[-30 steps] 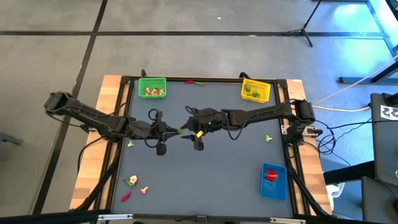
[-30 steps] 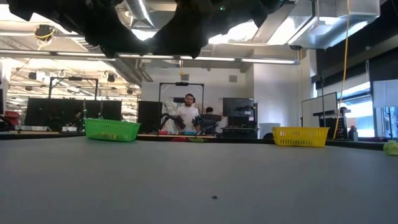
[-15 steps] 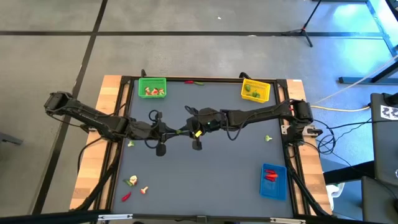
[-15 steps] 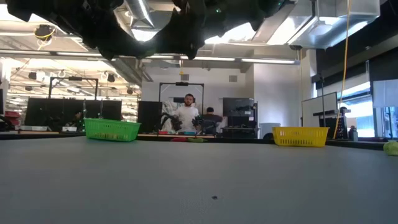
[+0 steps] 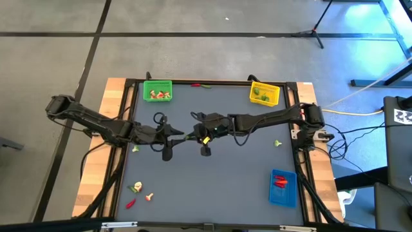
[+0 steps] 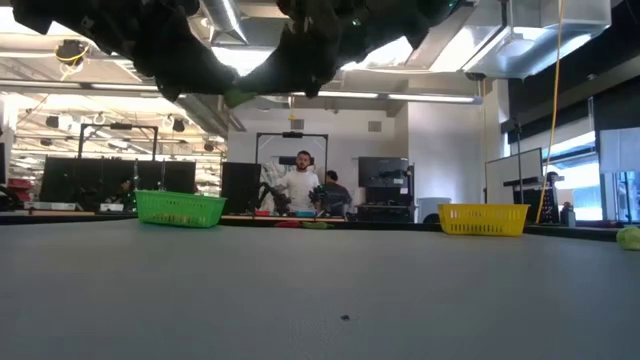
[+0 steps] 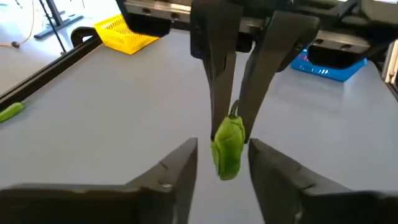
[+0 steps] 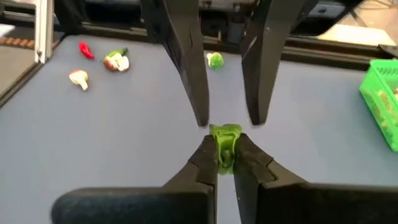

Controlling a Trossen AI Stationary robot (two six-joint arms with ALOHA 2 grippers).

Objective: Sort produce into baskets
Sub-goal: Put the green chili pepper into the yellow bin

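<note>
The right gripper [image 8: 225,163] pinches a green piece [image 8: 224,144] above mid-table, the left gripper [image 7: 222,163] spread just around it, nothing between them, with mushroom pieces [image 8: 79,77] beyond the left gripper.

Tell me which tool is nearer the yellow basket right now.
Right. The right tool, shut on a green pepper piece at table centre, is closer to the yellow basket; the open left tool faces it from farther left.
</note>
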